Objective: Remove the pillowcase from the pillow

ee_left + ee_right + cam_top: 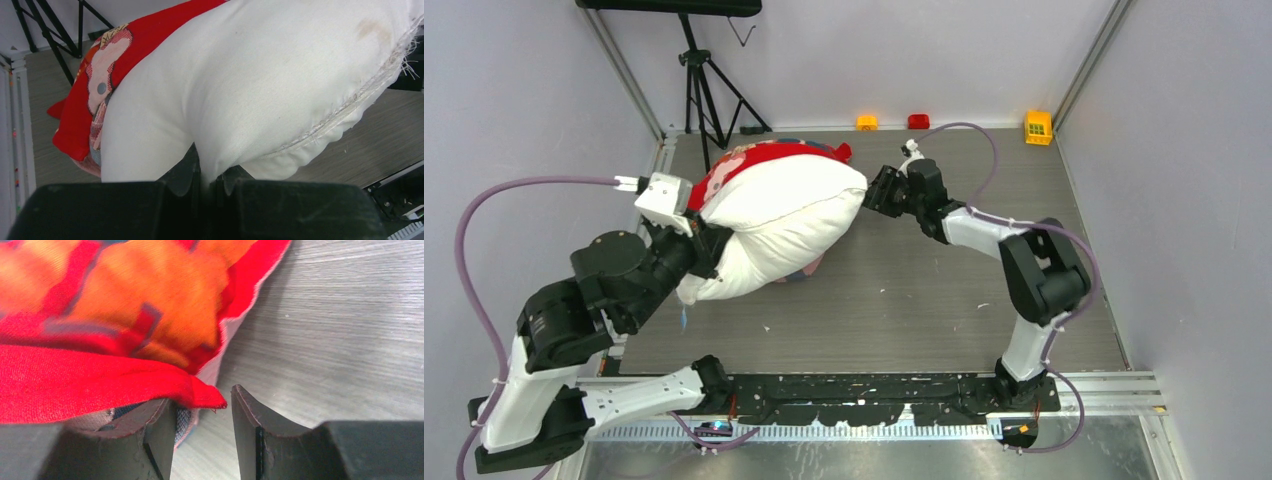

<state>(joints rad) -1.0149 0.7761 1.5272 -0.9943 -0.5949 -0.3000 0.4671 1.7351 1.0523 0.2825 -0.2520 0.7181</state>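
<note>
The white pillow hangs from my left gripper over the table's left half, mostly bare. The red printed pillowcase covers only its far end. My left gripper is shut on a pinch of the pillow's white fabric at its near left end; the left wrist view shows the jaws squeezed on it and the pillowcase behind. My right gripper is at the pillow's right end. In the right wrist view it is open, with the pillowcase's red edge draped over its left finger and a corner hanging into the gap.
A black tripod stands at the back left. Three toy bricks sit along the back edge: orange, red and yellow. Grey walls close in both sides of the table.
</note>
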